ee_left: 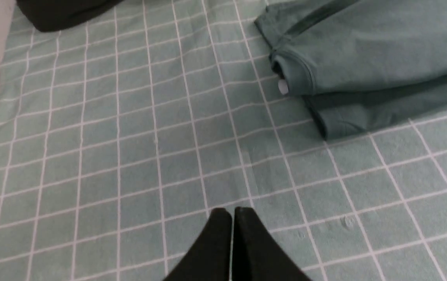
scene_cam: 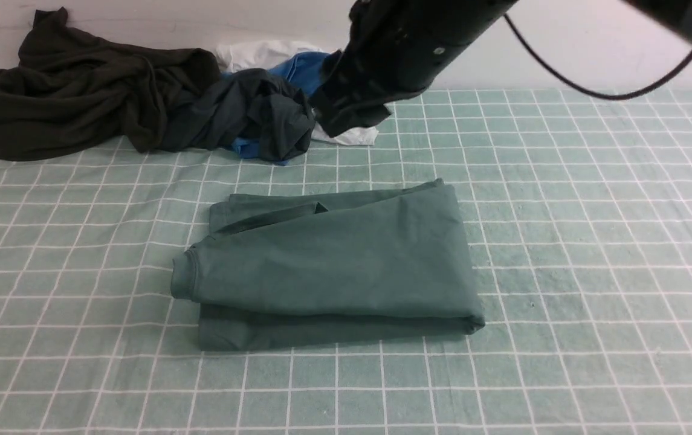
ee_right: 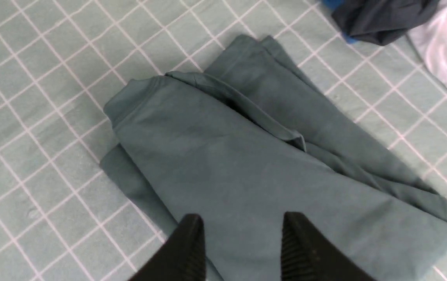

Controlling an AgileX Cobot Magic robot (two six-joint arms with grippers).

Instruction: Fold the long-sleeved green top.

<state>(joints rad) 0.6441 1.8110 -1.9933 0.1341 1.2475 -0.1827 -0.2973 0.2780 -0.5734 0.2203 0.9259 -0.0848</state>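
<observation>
The green long-sleeved top [scene_cam: 333, 266] lies folded into a compact, layered rectangle at the middle of the checked desk [scene_cam: 593, 241], a ribbed edge showing at its left. Above it the right gripper [ee_right: 243, 242] hangs parted and empty; the left gripper [ee_left: 232, 234] is closed, empty, beside it.

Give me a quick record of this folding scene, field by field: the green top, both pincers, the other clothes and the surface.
green top: green long-sleeved top folded into a compact stack, mid-table
left pincer: left pincer shut, empty, over bare cloth beside the top
right pincer: right pincer open, empty, above the top
other clothes: dark olive-black garment, navy-grey garment, blue and white cloth, heaped at the far left
surface: checked cloth
</observation>
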